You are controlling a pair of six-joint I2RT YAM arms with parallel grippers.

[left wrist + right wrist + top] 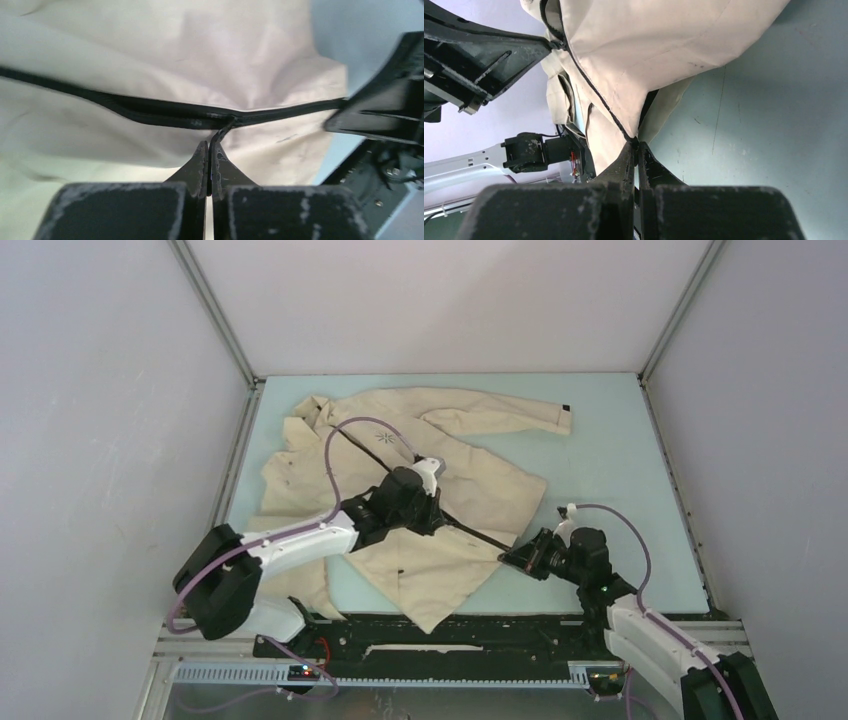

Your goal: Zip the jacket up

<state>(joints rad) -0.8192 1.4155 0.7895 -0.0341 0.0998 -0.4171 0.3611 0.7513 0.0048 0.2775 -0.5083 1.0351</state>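
Soft, creased cream jacket (492,492): left gripper (209,148) pinches the thin black zipper pull (223,129), right gripper (636,146) clamps the hem (636,120) (zipper's bottom end).

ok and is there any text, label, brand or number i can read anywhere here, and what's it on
No readable words or numbers in any view.
On the jacket chest, the logo: a dark starburst sign, no letters.
The black tab at the sleeve end: too small to read.
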